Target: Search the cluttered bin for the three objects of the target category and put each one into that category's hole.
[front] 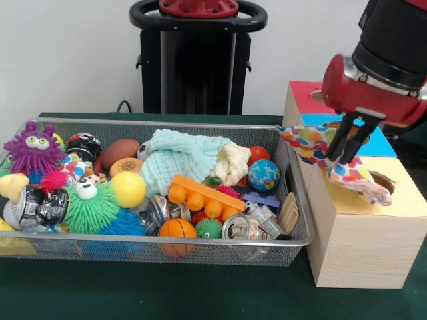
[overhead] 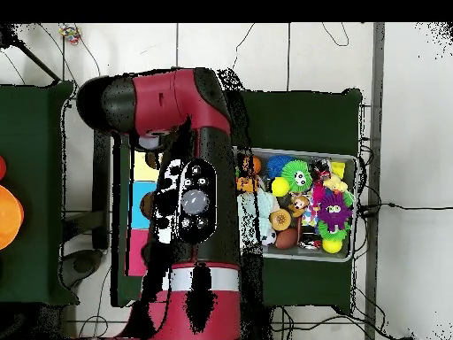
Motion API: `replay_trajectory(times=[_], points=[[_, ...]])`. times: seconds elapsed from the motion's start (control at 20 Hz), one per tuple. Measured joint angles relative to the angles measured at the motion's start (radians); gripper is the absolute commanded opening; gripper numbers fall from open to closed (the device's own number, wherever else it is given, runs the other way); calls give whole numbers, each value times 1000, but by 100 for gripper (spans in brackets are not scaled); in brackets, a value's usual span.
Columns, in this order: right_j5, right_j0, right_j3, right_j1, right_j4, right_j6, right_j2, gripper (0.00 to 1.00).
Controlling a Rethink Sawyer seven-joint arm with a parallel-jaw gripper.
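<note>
The claw hangs at the right side of the front view, over the wooden box, and its two black fingers are closed on a colourful spotted cloth. The cloth hangs down from the fingers: one end stretches left toward the corner of the wire basket, the other end drapes over the yellow top of the box and lies just beside the round hole there. Behind the yellow part, the top of the box shows also a blue part and a red part. The basket stands on the green bench, touching or nearly touching the box. Inside the basket there is a light green cloth near the middle at the back, with a pale yellow cloth just beside it on the right. Around them lie many toys: a purple fuzzy monster in the left back corner, a green spiky creature, a yellow ball, an orange block, a small globe ball, a small basketball at the front wall, and shiny cans. In the overhead view the red arm covers most of the box, so the claw is hidden there, and the basket shows to its right.
</note>
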Motion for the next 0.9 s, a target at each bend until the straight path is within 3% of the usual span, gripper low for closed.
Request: replay_trajectory(times=[0.25,0.5,0.7,0.9], points=[[-41,16,-5,19,-19,0,-15,0],[-65,102,-13,24,-112,0,-83,0],[-67,154,-12,12,-119,0,-95,0],[-138,174,10,-13,-119,0,-95,0]])
